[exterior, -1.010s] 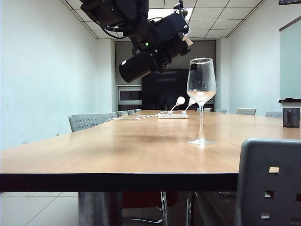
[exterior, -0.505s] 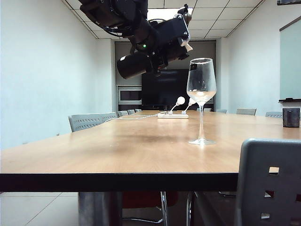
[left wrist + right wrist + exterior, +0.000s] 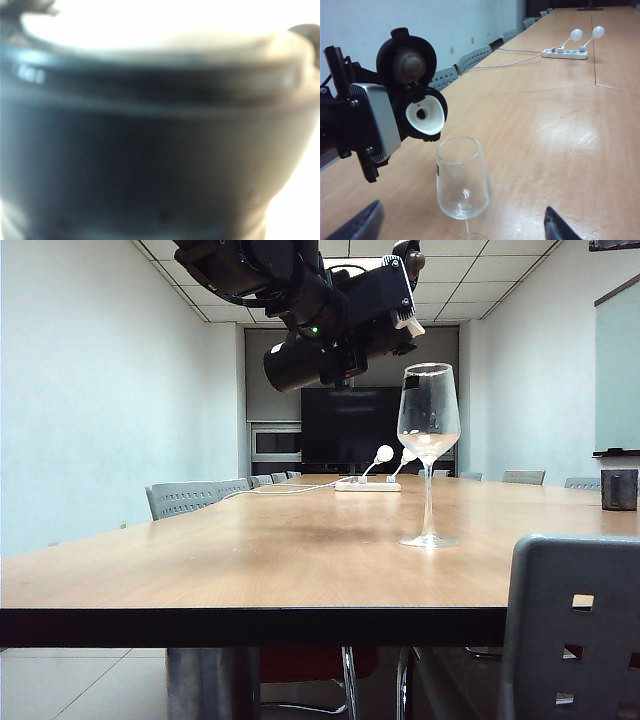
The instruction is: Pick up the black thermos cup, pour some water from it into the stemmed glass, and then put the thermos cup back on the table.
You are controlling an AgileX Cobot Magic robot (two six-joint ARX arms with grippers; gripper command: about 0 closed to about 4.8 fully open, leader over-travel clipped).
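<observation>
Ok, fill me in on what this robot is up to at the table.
The left gripper holds the black thermos cup in the air, tipped on its side, lid flipped open, its whitish spout just above the rim of the stemmed glass. The glass stands upright on the table with a little water in its bowl. No stream is visible at this moment. The right gripper hangs open near the glass, holding nothing.
</observation>
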